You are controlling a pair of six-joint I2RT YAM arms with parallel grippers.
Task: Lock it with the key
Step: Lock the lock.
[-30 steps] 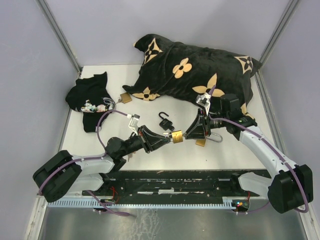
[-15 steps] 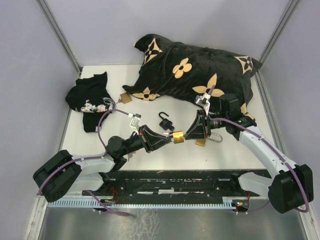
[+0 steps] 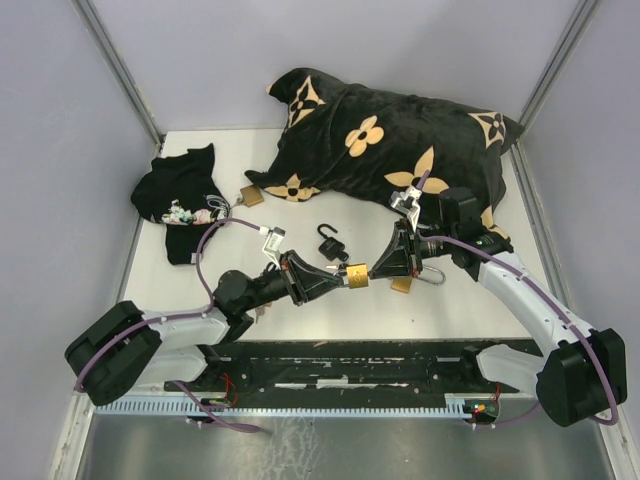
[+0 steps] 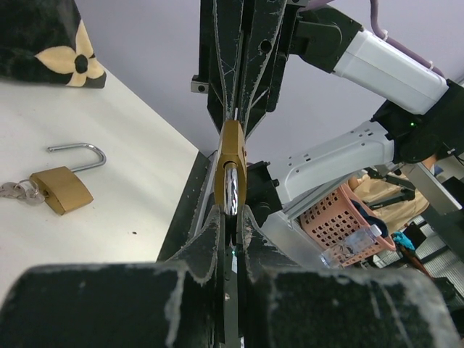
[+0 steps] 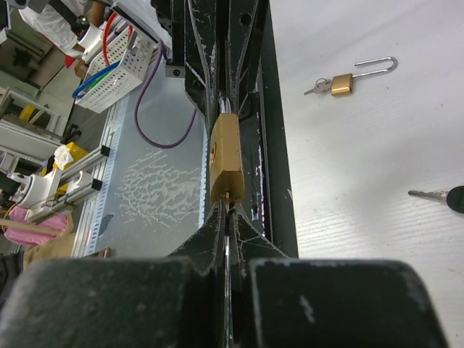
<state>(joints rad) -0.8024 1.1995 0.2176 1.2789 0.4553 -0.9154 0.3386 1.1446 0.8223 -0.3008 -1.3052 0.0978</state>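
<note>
A brass padlock [image 3: 356, 275] hangs in the air between my two grippers over the table's middle. My left gripper [image 3: 334, 277] is shut on its steel shackle [image 4: 230, 190], seen edge-on in the left wrist view with the brass body [image 4: 232, 156] beyond it. My right gripper [image 3: 377, 269] is shut on a thin key [image 5: 228, 239] whose blade goes into the bottom of the brass body [image 5: 225, 161]. The two grippers face each other, tips nearly touching.
A black padlock [image 3: 331, 242] lies behind the grippers. An open brass padlock with keys [image 4: 63, 185] lies on the table [image 3: 300, 310], also in the right wrist view [image 5: 346, 81]. Another brass padlock [image 3: 250, 196] sits by a black flowered pillow [image 3: 390, 140]. A black cloth [image 3: 178, 195] lies far left.
Both grippers and the brass padlock have barely moved. The left grip is unchanged, but the right gripper has just shut.
</note>
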